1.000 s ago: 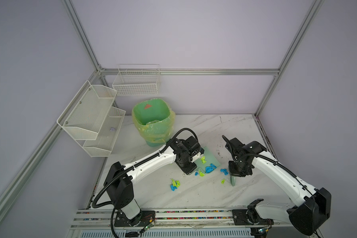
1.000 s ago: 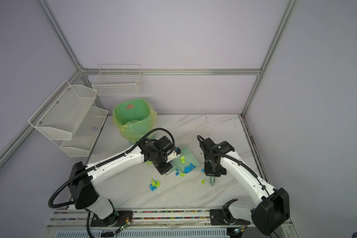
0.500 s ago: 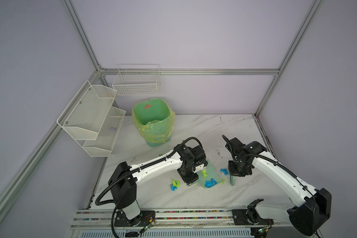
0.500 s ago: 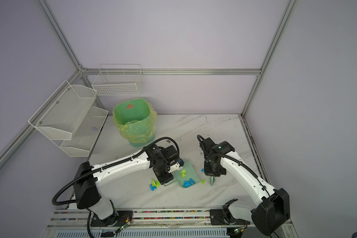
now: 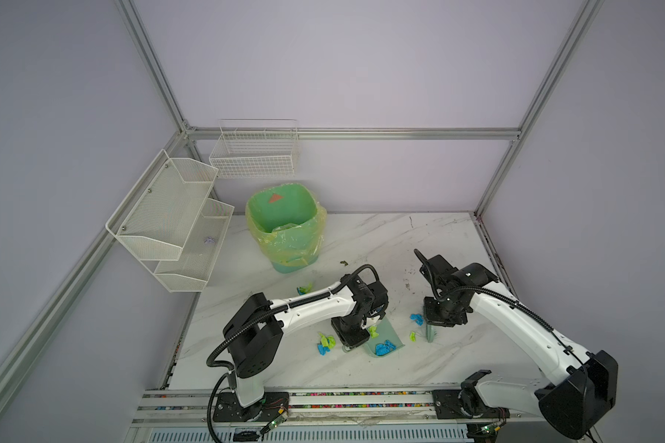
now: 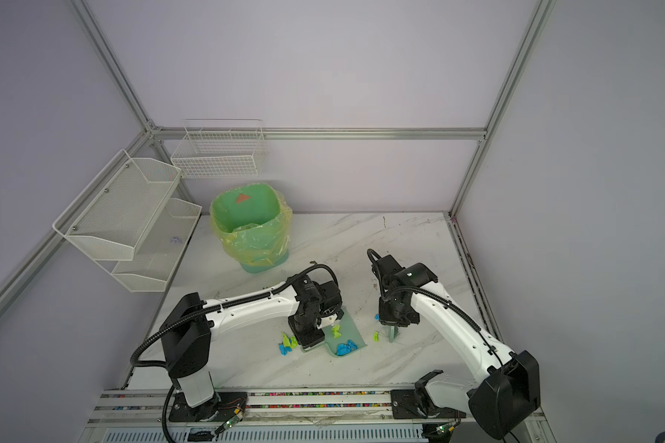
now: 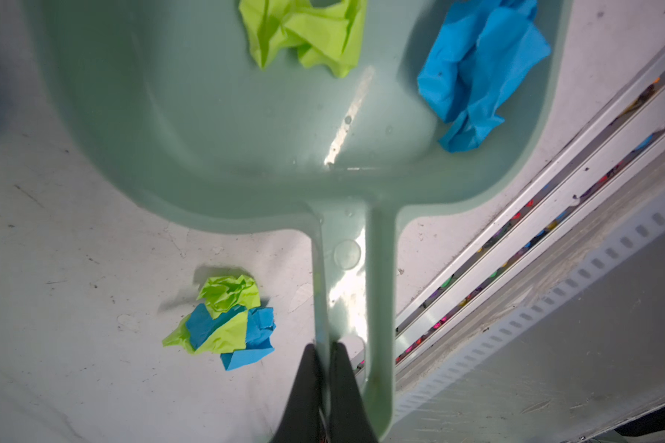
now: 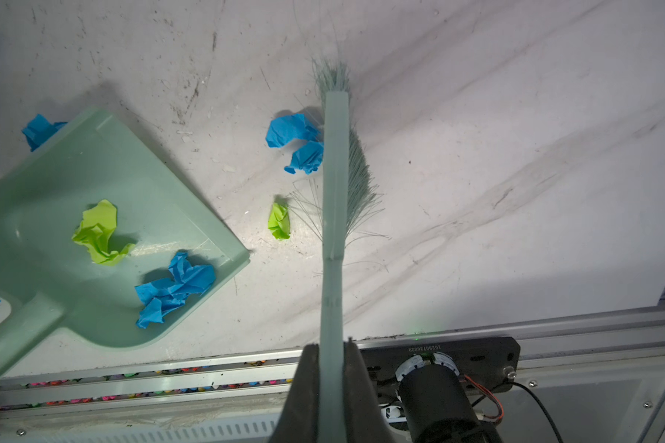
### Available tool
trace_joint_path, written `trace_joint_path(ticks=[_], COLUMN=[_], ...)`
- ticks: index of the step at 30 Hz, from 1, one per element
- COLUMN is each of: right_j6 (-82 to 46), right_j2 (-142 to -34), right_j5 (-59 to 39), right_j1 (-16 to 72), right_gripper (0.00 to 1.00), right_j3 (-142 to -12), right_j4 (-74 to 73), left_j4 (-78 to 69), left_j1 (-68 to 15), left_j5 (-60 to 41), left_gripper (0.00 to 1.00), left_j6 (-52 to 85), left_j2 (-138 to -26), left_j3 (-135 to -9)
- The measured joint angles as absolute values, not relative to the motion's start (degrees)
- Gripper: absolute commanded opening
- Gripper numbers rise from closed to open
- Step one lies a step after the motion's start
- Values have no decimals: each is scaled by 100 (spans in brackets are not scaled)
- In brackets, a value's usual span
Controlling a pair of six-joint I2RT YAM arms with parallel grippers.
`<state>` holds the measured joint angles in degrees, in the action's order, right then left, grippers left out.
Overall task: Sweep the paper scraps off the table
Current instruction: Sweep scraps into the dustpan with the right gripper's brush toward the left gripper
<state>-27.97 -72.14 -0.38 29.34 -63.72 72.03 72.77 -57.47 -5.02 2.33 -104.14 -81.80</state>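
Marble table [image 5: 400, 237] scuffed, lilac walls [image 5: 361, 76]; paper scraps [image 5: 326, 342] scattered; left pincer [image 7: 327, 347] clamps dustpan [image 7: 246, 134], right pincer [image 8: 333, 347] clamps brush [image 8: 335, 172].

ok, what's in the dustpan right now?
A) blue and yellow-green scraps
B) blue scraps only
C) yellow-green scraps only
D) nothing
A: the right wrist view shows a yellow-green scrap and a blue scrap both lying inside the dustpan.
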Motion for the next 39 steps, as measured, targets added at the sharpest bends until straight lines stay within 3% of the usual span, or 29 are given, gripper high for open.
trace_joint_path(ticks=[18, 27, 39], right_j6=[-3081, -3358, -3638], right_j2=[-7662, -7417, -7238], right_j5=[-582, -1083, -467], right_j1=[4128, 4305, 4313], right_gripper=[0, 0, 0], right_j3=[-6823, -7231, -7570], right_j4=[6639, 6646, 7081], left_j4=[7236, 7282, 7275], left_j1=[-5745, -5745, -5697], left_j5=[-626, -622, -569], left_gripper=[0, 0, 0], left_j6=[244, 244, 246], left_j2=[-10844, -10864, -10864], left_j3=[-8359, -8379, -8379])
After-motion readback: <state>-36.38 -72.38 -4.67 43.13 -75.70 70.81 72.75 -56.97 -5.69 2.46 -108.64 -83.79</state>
